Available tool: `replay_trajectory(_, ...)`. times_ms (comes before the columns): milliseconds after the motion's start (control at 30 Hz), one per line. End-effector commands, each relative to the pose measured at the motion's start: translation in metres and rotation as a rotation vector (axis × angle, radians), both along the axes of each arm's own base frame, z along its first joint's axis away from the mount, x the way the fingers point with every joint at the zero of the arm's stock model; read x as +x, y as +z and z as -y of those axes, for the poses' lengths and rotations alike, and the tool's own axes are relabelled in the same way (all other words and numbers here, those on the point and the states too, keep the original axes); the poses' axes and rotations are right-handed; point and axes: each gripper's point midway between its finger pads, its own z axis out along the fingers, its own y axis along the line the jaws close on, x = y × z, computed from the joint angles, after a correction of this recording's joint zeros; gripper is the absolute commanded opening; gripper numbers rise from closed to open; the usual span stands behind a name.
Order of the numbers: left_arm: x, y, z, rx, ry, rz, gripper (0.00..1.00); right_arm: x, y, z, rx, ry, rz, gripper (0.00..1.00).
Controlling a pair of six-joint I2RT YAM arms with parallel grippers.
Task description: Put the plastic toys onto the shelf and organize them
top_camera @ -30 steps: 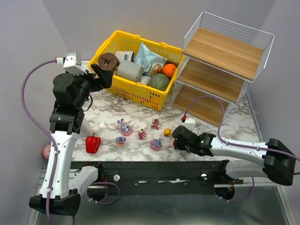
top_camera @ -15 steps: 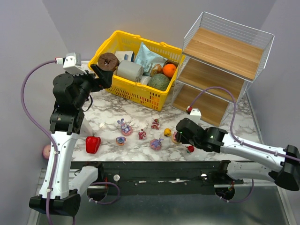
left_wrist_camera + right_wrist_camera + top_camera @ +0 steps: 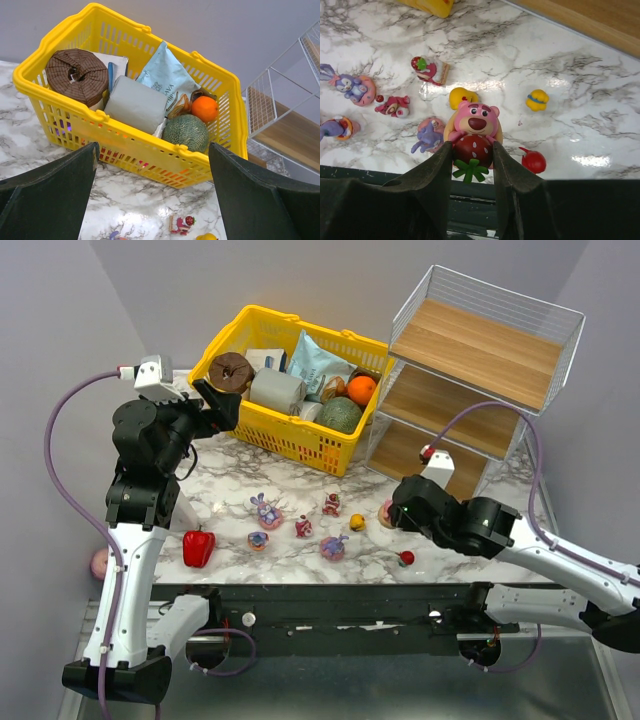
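Note:
My right gripper (image 3: 472,150) is shut on a pink bear figurine hugging a strawberry (image 3: 474,127) and holds it above the table; in the top view the bear (image 3: 387,512) sits in front of the shelf (image 3: 480,380). Several plastic toys lie on the marble: purple bunnies (image 3: 265,510) (image 3: 334,547), red-pink figures (image 3: 304,527) (image 3: 331,504), a yellow duck (image 3: 357,522) and a small red one (image 3: 406,558). My left gripper (image 3: 215,400) is open and empty, raised beside the basket; it also shows in the left wrist view (image 3: 152,150). The shelf boards are bare.
A yellow basket (image 3: 240,330) of groceries stands at the back, left of the shelf. A red bell pepper (image 3: 198,547) lies at the table's front left. A pink ball (image 3: 99,562) lies off the table's left edge. A dark rail runs along the near edge.
My right gripper has lifted the pink bear off the table. The small red toy now shows on the marble. The left arm has not moved.

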Motion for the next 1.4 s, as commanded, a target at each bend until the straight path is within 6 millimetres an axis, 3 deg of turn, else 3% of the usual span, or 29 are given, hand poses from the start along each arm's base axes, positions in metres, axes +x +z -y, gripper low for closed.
replay_trajectory(0, -0.003, 0.002, -0.001, -0.007, 0.000, 0.011, 0.99, 0.011, 0.045, 0.029, -0.032, -0.097, 0.117, 0.01)
replay_trajectory(33, -0.003, 0.001, 0.000, -0.011, -0.003, 0.008, 0.99, 0.010, 0.048, 0.036, -0.060, -0.103, 0.121, 0.01)
replay_trajectory(200, -0.002, 0.002, 0.002, -0.020, -0.014, 0.011, 0.99, 0.021, 0.101, 0.068, -0.126, -0.211, 0.235, 0.01)
replay_trajectory(300, -0.002, 0.002, 0.003, -0.023, -0.017, 0.011, 0.99, 0.030, 0.119, 0.090, -0.197, -0.278, 0.269, 0.01)
replay_trajectory(533, -0.003, 0.003, 0.005, -0.034, -0.026, 0.013, 0.99, 0.059, 0.147, 0.129, -0.304, -0.392, 0.352, 0.01)
replay_trajectory(733, -0.004, 0.002, 0.005, -0.037, -0.029, 0.011, 0.99, 0.083, 0.161, 0.148, -0.386, -0.443, 0.421, 0.01)
replay_trajectory(1033, -0.003, 0.003, 0.005, -0.037, -0.029, 0.014, 0.99, 0.111, 0.153, 0.165, -0.420, -0.473, 0.419, 0.01)
replay_trajectory(1367, -0.001, -0.001, 0.005, -0.035, -0.027, 0.006, 0.99, 0.119, 0.127, 0.175, -0.421, -0.484, 0.383, 0.01)
